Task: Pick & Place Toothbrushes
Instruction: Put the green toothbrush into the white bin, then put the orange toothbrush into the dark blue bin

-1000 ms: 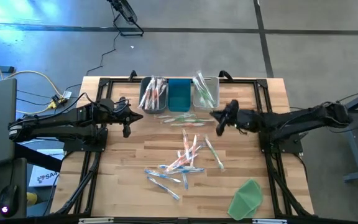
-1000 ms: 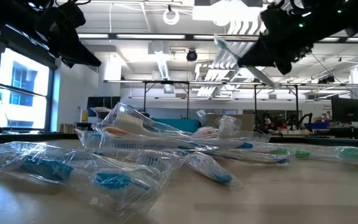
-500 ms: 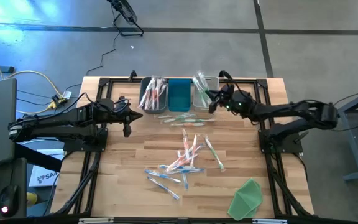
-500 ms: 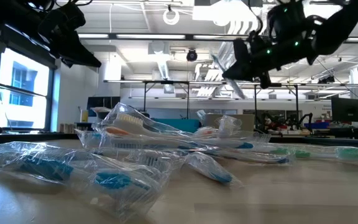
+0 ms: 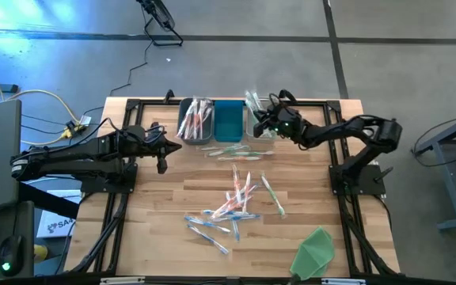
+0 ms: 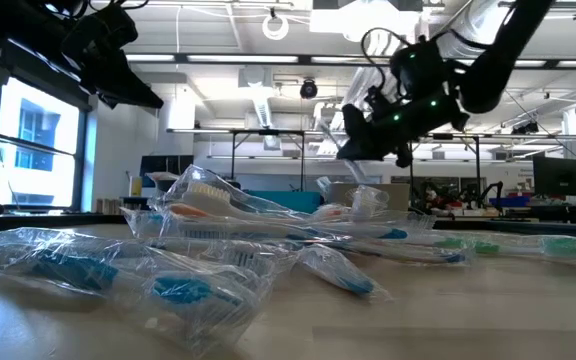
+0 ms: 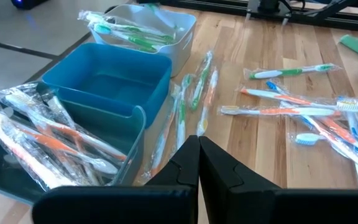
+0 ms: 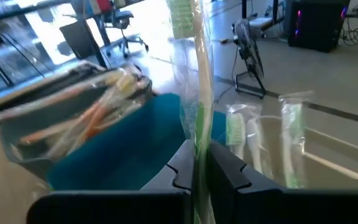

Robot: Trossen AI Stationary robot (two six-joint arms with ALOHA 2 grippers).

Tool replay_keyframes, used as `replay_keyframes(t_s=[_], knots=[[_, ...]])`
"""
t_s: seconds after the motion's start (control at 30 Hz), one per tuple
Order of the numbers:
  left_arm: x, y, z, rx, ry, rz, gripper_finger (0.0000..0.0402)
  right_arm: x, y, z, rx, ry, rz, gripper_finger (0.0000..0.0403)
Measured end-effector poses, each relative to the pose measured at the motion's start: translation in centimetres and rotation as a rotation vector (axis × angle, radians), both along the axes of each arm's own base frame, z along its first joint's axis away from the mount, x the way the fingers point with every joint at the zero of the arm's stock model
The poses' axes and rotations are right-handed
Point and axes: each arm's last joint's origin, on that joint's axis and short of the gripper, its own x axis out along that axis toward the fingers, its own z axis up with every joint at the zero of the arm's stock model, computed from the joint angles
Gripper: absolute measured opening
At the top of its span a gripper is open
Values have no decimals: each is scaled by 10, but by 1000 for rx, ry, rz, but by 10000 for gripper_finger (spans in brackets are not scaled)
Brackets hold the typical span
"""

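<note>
Several wrapped toothbrushes (image 5: 240,198) lie loose on the wooden table, and a few more (image 5: 232,150) lie just in front of three bins. The left bin (image 5: 195,119) holds orange ones, the blue middle bin (image 5: 228,120) is bare, and the right bin (image 5: 261,117) holds green ones. My right gripper (image 5: 261,125) is over the right bin, shut on a wrapped green toothbrush (image 8: 197,74). My left gripper (image 5: 165,150) hovers shut and empty near the left bin, clear of the table. My right gripper pinches the wrapped green toothbrush's handle (image 8: 199,146) between its two fingers. The brush lies across the fingers and sticks out on both sides of them. It is lifted clear, above the bins.
A flat green cloth (image 5: 313,252) lies at the table's near right corner. Black frame rails (image 5: 339,198) run along the table's left and right sides. In the low view the loose wrapped brushes (image 6: 218,240) fill the foreground.
My right gripper has carried the green toothbrush from above the table's middle toward the far edge and a little to the left, and now stands over the right bin. Its arm has stretched out and the gripper has turned. It stays shut on the brush.
</note>
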Motion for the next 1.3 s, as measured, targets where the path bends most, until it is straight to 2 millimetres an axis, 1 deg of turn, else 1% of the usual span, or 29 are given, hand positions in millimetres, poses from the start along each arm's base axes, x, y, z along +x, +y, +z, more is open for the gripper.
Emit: replay_keyframes(t_s=[0.17, 0.27, 0.53, 0.63, 0.9, 0.97, 1.07, 1.17, 1.3], knots=[[0, 0, 0, 0, 0, 0, 0, 5, -5, -3, 17, 85, -60, 12], [0, 0, 0, 0, 1, 0, 0, 4, -6, -5, 18, 124, -101, 12], [0, 0, 0, 0, 1, 0, 0, -2, -9, -14, 78, 193, -126, 16], [0, 0, 0, 0, 0, 0, 0, -2, -9, -14, 79, 194, -123, 37], [0, 0, 0, 0, 1, -1, 0, -2, -9, -13, 75, 194, -122, 129], [0, 0, 0, 0, 1, -1, 0, -3, -9, -10, 69, 187, -121, 145], [0, 0, 0, -1, 3, -1, 0, -5, -7, -1, 56, 160, -121, 158], [0, 0, -1, -3, 10, -1, 0, -9, -4, 10, 54, 148, -108, 161], [0, 0, -1, -3, 10, -1, 0, -16, 3, 30, 61, 115, -45, 162]])
